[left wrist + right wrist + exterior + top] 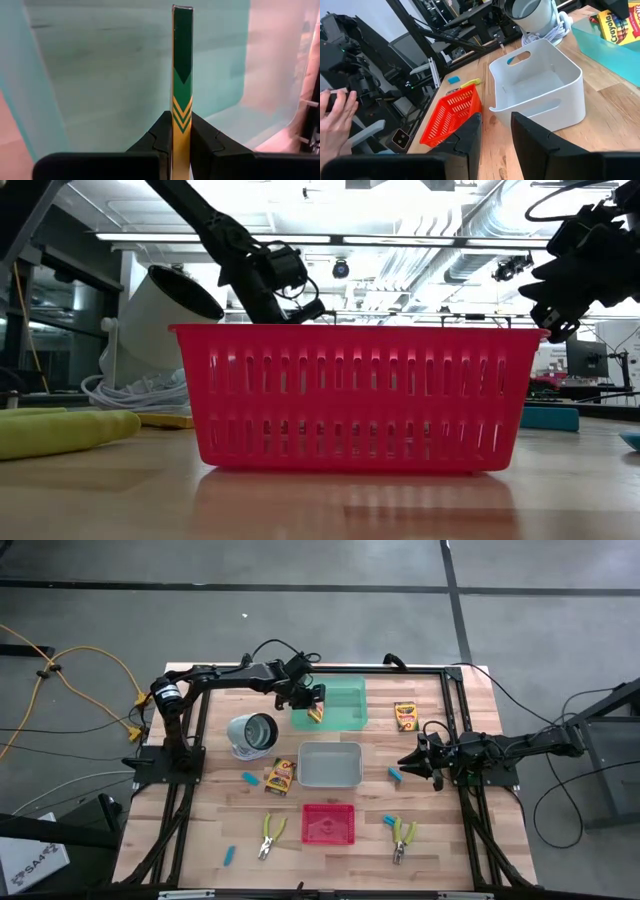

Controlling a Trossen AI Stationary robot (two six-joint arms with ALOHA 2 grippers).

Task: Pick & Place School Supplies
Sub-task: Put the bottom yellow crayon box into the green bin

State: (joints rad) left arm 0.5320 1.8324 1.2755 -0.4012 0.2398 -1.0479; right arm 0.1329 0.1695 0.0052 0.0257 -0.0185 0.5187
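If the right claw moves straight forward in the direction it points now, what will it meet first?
Probably the grey tray. The right claw, holding nothing, points at its near corner, with bare table between. Depth is hard to judge.

Quick count off the overhead shot. Three crayon boxes: one over the green tray [345,700] in the left gripper [314,706], one [405,716] on the wood beside that tray, one [281,776] left of the grey tray [330,766]. Two pliers with yellow-green handles [269,836] [402,839]. Four light-blue pieces [249,778] [395,775] [388,819] [229,855]. Three trays total, counting the red one [329,824]. One white lamp-like thing [250,733]. Two arms.
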